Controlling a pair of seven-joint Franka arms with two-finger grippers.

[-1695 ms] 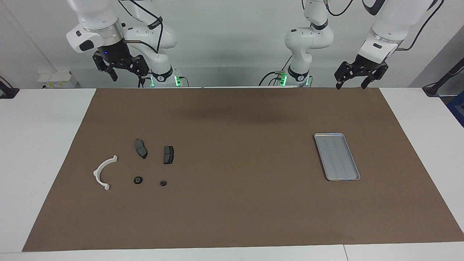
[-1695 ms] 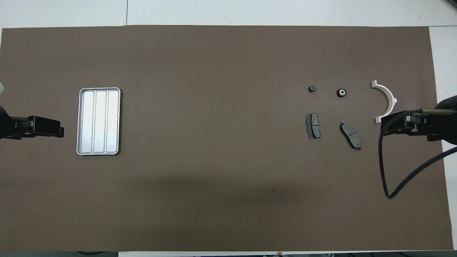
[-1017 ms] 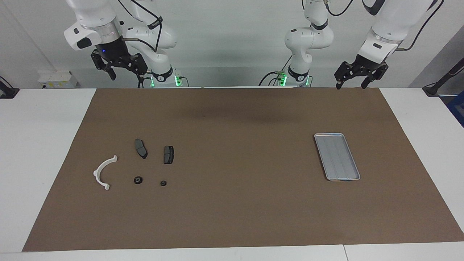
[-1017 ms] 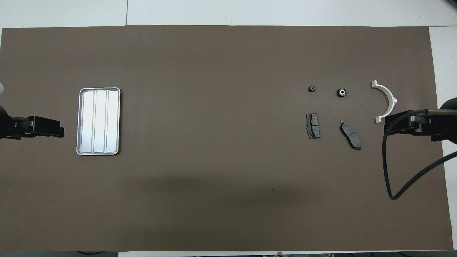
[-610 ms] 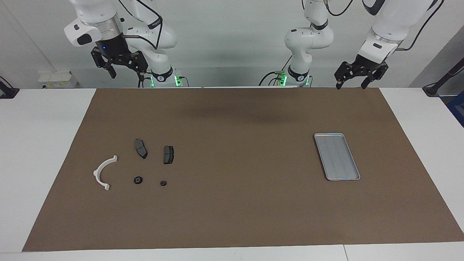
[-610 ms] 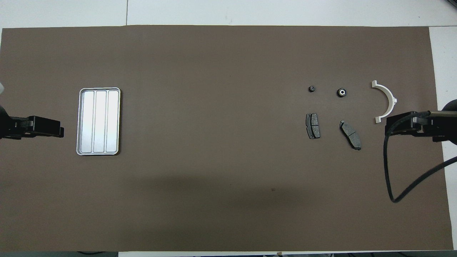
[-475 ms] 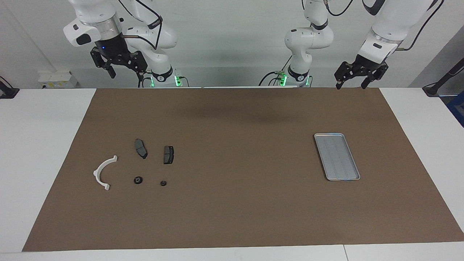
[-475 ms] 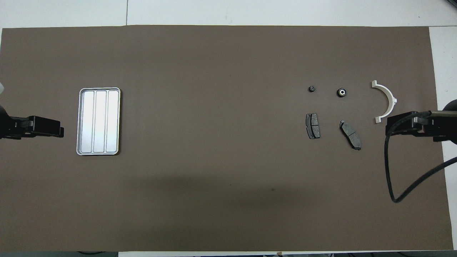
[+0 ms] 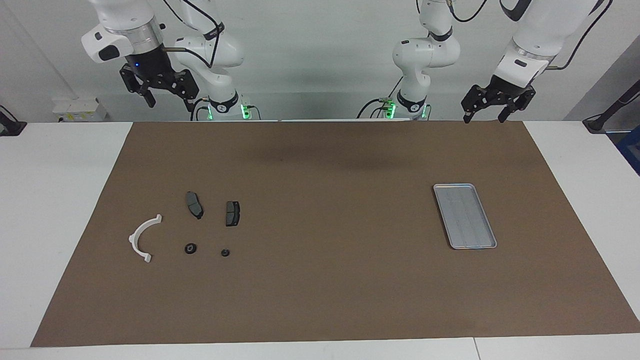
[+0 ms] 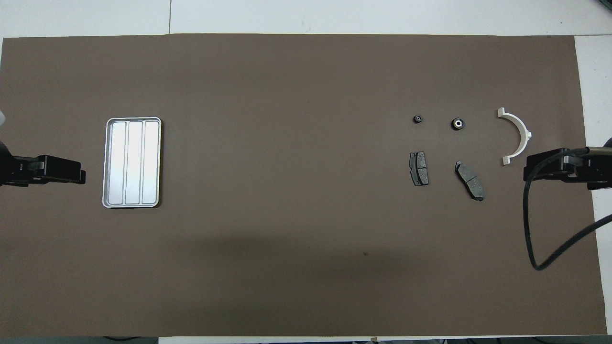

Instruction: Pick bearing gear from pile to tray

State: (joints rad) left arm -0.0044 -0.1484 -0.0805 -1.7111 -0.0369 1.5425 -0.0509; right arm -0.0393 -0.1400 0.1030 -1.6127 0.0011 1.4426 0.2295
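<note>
**Brown mat, parts loose, both claws up and spread**

Brown paper mat (image 9: 330, 235) over white table (image 9: 55, 200), covering most of it. Silver-grey metal tray (image 9: 465, 215) w/ ribbed floor and raised rim, flat on mat toward left arm's end; nothing in it.

Pile (image 9: 187, 230) scattered toward right arm's end, well apart from tray. In it: white plastic arc (image 9: 142, 238) outermost, curved side turned toward table end; two dark grey brake pads (image 9: 194, 204) and (image 9: 232, 213) side by side, not touching, nearer robots than the round bits. Two small black round pieces: larger one w/ pale centre (image 9: 190, 248), prob. the bearing gear, near arc's end; smaller one (image 9: 225, 252) beside it, toward table middle. All lying flat on mat, none touching another.

Right gripper (image 9: 159, 91) raised high at robots' edge of mat, over right arm's end, fingers spread apart, nothing between them. From overhead, seen beside arc's nearer end w/ black cable (image 10: 535, 229) looping down below it. No contact w/ any part.

Left gripper (image 9: 484, 111) hanging at robots' edge of mat, toward left arm's end, fingers likewise apart and empty. Waiting. From overhead, seen beside tray toward table end.
</note>
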